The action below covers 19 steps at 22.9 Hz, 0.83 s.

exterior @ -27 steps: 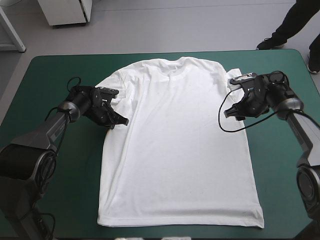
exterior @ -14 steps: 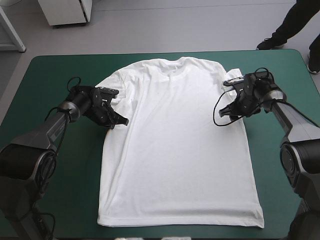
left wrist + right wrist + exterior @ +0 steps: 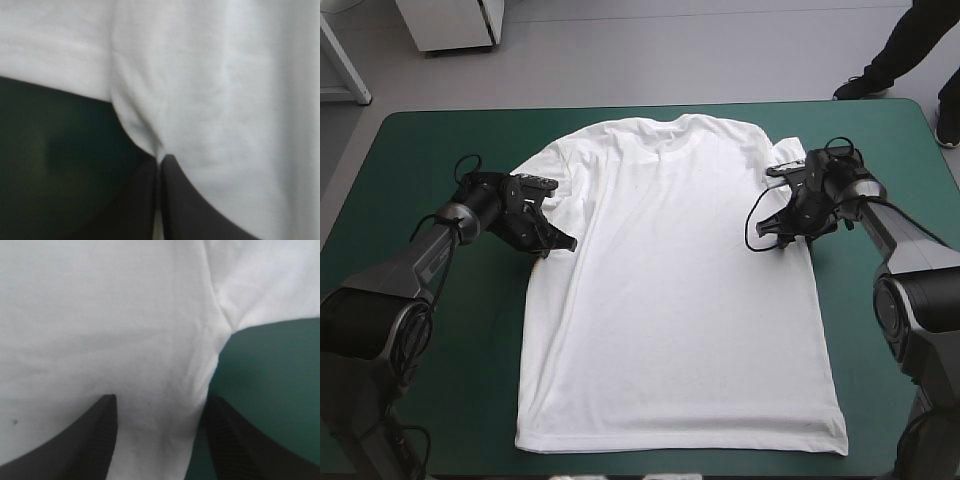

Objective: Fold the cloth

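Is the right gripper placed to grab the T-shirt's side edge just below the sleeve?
Probably yes: the right gripper is open, the T-shirt edge lies between its fingers, and nothing blocks the way.

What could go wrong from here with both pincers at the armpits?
The right pincer stands open at the T-shirt's side edge, one finger over the teal-green cover: closing may catch little cloth. The left pincer is shut on only a small pinch of it, which might slip when lifted.
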Each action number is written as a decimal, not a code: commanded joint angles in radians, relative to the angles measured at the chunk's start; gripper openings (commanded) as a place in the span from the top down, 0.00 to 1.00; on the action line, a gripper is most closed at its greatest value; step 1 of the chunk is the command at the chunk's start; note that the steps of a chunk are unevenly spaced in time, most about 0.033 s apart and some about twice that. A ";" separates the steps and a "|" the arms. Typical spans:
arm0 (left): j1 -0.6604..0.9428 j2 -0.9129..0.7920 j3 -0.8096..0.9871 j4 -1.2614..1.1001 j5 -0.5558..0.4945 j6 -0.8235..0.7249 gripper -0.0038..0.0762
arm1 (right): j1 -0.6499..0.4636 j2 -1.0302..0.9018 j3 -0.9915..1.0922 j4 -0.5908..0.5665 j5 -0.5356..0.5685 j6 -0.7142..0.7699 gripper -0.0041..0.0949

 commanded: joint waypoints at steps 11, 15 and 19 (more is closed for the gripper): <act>-0.001 -0.046 -0.008 -0.004 -0.002 0.011 0.96 | -0.010 0.026 -0.028 0.114 0.042 -0.030 0.98; -0.001 -0.149 -0.095 0.041 0.091 0.027 0.96 | -0.010 -0.057 -0.130 0.112 0.126 -0.030 0.98; 0.001 -0.260 -0.202 0.051 0.136 0.027 0.96 | -0.025 -0.175 -0.205 0.120 0.138 -0.030 0.98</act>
